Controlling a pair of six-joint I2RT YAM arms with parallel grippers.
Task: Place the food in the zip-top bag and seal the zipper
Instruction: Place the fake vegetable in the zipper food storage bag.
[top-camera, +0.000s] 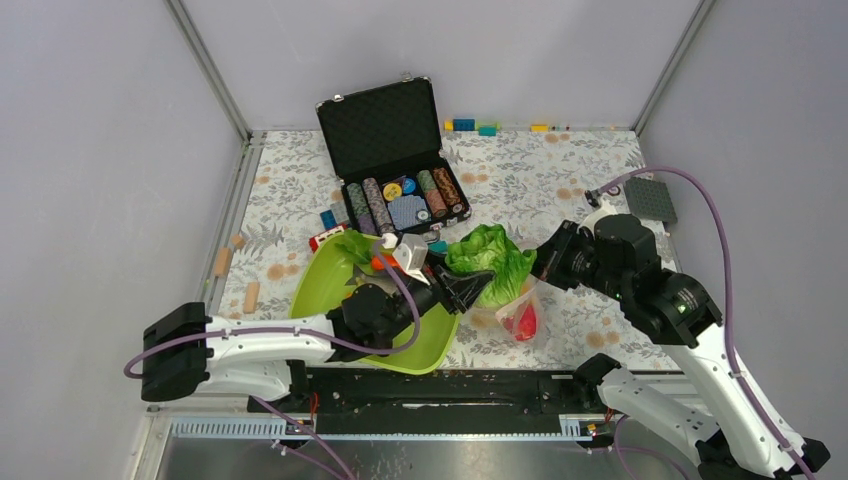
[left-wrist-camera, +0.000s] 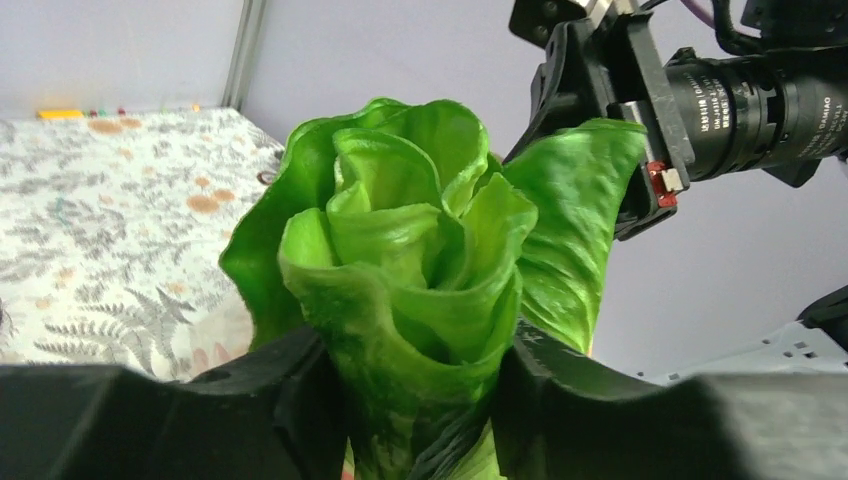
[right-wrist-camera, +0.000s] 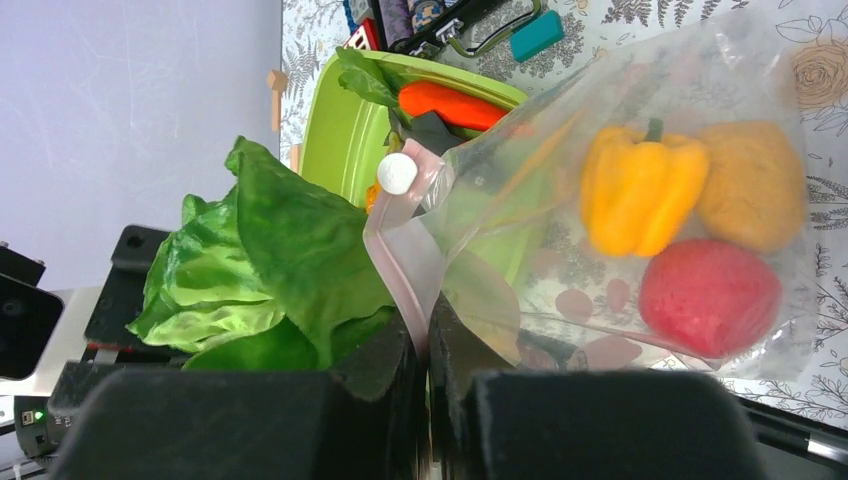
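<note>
While right fingers (right-wrist-camera: 560, 420) pinch the pink zipper (right-wrist-camera: 405, 255) of the clear bag (right-wrist-camera: 700, 70), left fingers (left-wrist-camera: 600, 420) seemingly grip the glossy ruffled lettuce (left-wrist-camera: 410, 250).

lettuce (right-wrist-camera: 270, 260) beside bag (right-wrist-camera: 500, 225), pepper (right-wrist-camera: 640, 190) and apple (right-wrist-camera: 710, 295) inside

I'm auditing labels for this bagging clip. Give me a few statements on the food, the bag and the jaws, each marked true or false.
1. The left jaws grip the lettuce by its base. True.
2. The yellow pepper lies in the green tray. False: it is inside the zip-top bag, with the red apple and the orange fruit.
3. The right jaws pinch the zipper at the bag's mouth. True.
4. The carrot is already bagged. False: it lies in the tray.
5. The poker chip case is shut. False: its lid stands open.
</note>
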